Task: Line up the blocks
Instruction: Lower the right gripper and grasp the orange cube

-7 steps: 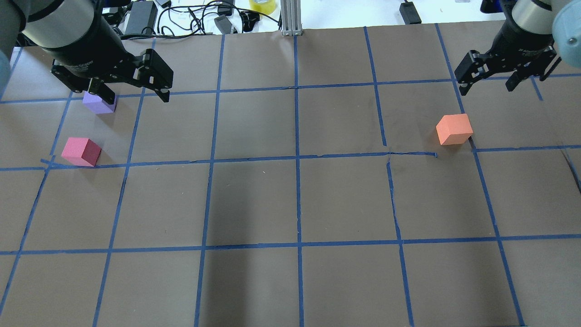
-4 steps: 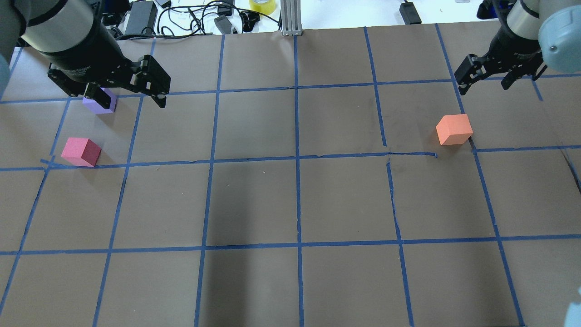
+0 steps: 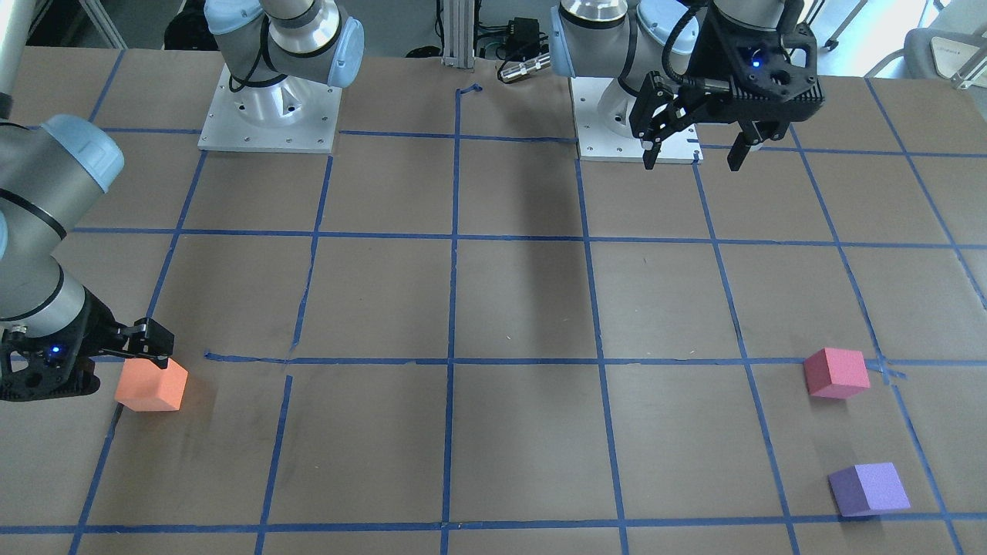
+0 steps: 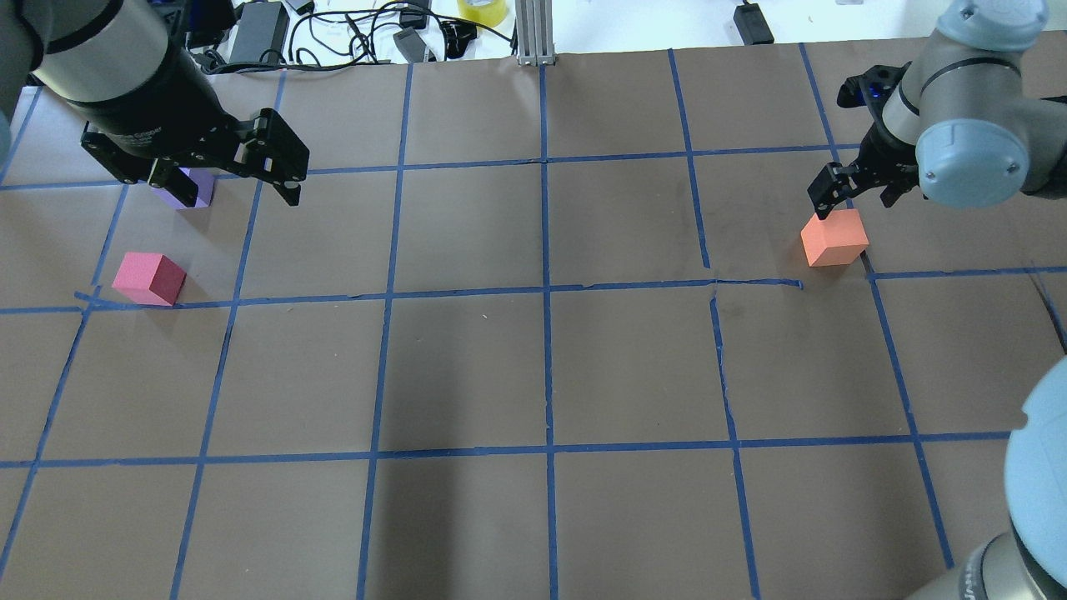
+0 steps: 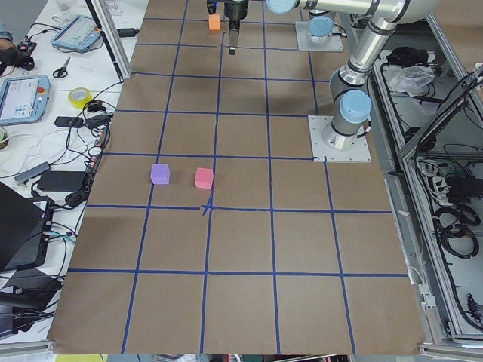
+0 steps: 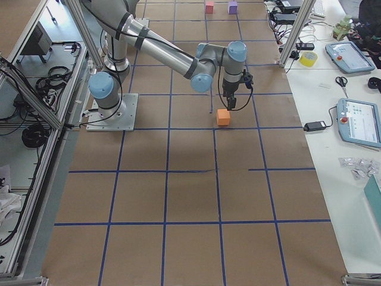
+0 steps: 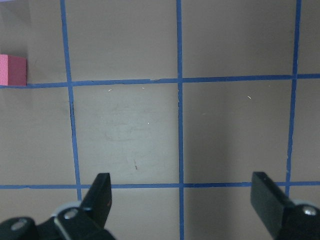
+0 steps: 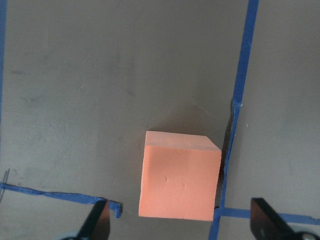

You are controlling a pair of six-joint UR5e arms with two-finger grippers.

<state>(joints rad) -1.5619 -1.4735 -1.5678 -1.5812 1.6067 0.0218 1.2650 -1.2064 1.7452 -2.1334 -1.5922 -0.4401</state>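
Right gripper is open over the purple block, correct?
Not quite. The block under the open right gripper is the orange block, not the purple one. The right wrist view shows it between the open fingers.

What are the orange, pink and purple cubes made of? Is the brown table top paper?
The orange block looks like foam: dull, not shiny, with tiny dimples on its face. The pinkish-red block and purple block look matte too, so probably foam, but they show too small to be sure. The brown cover looks like paper: flat, dull, faintly scuffed. The blue lines look like tape.
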